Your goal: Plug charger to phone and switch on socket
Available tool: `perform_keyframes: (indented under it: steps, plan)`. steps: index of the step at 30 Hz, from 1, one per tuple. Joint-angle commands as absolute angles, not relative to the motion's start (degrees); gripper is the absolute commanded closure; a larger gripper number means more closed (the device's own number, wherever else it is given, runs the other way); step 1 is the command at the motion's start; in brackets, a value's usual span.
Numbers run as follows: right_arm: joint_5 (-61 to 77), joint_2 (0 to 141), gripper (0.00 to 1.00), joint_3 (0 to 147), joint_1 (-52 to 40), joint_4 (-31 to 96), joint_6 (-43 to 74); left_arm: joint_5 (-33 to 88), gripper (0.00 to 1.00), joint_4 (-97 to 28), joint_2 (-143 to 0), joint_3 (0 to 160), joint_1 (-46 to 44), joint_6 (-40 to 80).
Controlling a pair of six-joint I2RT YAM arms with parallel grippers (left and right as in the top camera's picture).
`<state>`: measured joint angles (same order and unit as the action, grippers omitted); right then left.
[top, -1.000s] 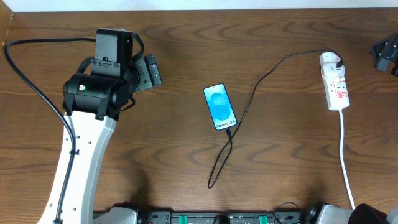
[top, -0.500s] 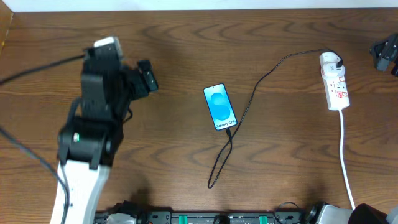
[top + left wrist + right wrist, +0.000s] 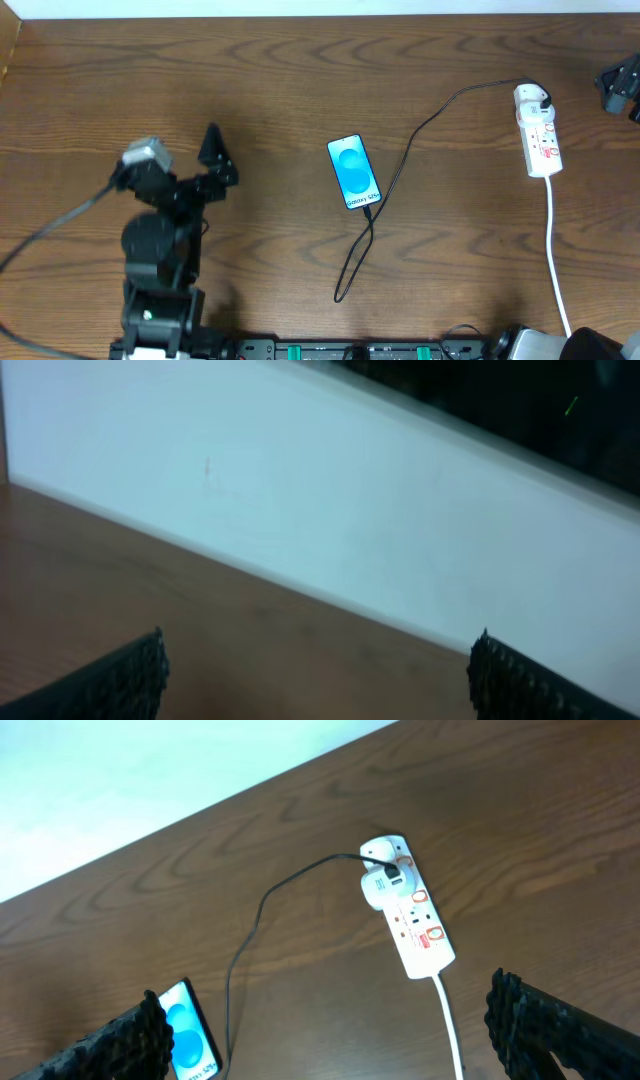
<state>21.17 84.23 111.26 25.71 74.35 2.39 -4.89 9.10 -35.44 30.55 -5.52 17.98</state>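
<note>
wood-grain table [image 3: 250, 60] carries everything. phone [image 3: 353, 172] lies screen-up at mid-table. charger [image 3: 415, 135] runs from the socket [image 3: 540, 140] at far right, loops, and its tip meets the phone's near edge; seated or not, cannot tell. left gripper [image 3: 318, 655] is spread wide and empty, well left of the phone. right gripper [image 3: 325, 1000] is spread wide and empty, above the socket. step in hand, by my reading: drawing the left arm back to rest. next move calls for left arm folding back further, right staying still.

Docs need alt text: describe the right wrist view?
White socket lies on a wooden table, the black charger plugged in at its far end and trailing toward the phone at bottom left. The open right gripper frames the bottom corners.
</note>
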Motion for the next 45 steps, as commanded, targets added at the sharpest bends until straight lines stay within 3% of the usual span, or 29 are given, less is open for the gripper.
perform_keyframes:
  steps: [1,7,20,33,41,45]
  plan:
    - [21.3,83.88,0.01,111.72,25.85,74.43,2.74,-5.61,0.05,17.47,-29.43,23.18,-3.9,17.63]
    - [21.3,83.88,0.01,111.72,25.85,74.41,2.74,-5.63,0.05,27.49,-20.97,13.37,-1.78,17.61]
    - [21.32,83.88,0.01,111.72,25.85,74.41,2.74,-5.67,0.05,27.75,-0.19,0.23,2.33,17.61]
    - [21.3,83.88,0.01,111.72,25.85,74.41,2.74,-5.63,0.05,10.09,-0.05,0.23,2.61,16.29]
    - [21.3,83.88,0.01,111.72,25.85,74.41,2.72,-5.3,0.05,-4.29,-0.05,0.23,4.01,9.15]
    - [21.32,83.88,0.01,111.72,25.85,74.41,2.74,-1.26,0.05,-4.25,-0.05,0.23,4.01,2.46]
